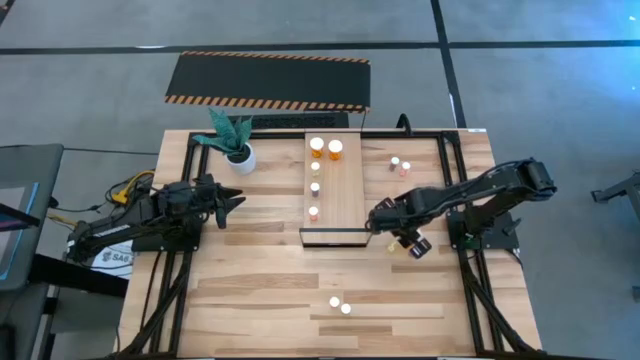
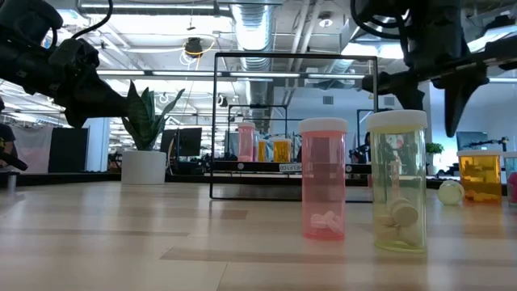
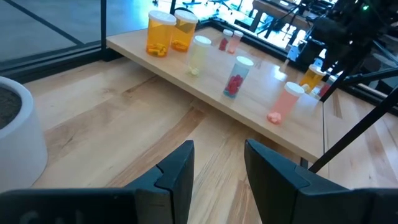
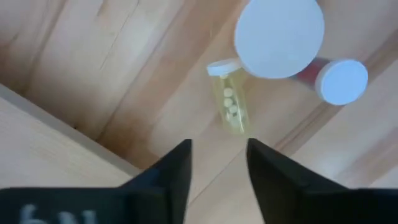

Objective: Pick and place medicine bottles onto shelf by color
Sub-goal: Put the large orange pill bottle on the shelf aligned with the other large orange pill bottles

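The yellowish bottle (image 4: 229, 106) lies on its side on the table just beside the shelf (image 1: 345, 195), with the right gripper (image 4: 217, 163) above it, jaws apart and empty. The step appears to be a pick; the next move calls for lowering and closing on this bottle. The left gripper (image 3: 217, 165) waits on the shelf's other side, jaws apart

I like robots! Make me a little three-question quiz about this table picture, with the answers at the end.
1. True or false: two orange bottles stand on the shelf.
2. How many bottles are on the shelf in all? A) three B) five C) eight
3. Fill in the missing word: in the right wrist view, the yellowish bottle on the table ahead of the right gripper is lying on its ____.

Key: 1 true; 2 B; 3 side.
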### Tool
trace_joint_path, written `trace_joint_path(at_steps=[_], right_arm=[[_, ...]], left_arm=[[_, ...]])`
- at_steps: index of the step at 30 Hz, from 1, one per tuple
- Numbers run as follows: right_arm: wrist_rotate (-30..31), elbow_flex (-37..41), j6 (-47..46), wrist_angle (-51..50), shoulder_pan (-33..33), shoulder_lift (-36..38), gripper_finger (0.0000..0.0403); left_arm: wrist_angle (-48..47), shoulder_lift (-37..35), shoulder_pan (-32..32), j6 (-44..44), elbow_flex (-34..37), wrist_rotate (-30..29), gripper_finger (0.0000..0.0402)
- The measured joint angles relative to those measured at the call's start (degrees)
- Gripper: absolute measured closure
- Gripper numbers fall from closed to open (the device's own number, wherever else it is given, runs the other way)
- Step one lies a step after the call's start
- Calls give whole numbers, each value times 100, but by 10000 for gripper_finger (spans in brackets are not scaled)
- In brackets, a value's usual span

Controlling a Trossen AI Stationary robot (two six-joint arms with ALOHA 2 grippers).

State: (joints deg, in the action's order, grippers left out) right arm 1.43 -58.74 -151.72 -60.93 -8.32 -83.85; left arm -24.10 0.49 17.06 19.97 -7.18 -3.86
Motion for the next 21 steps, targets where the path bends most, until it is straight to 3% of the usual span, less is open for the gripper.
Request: trace_joint_path(at_steps=[5,8,21], right_arm=[[-6,-2,-192,-264,2,46,153],[-11,-2,-122,-378,0,122,128],[-9,-2,964,-821,-28,413,126]], left_arm=[[0,0,0,0,0,-1,274],[0,0,0,0,0,-2,274],[0,0,0,0,0,-1,274]])
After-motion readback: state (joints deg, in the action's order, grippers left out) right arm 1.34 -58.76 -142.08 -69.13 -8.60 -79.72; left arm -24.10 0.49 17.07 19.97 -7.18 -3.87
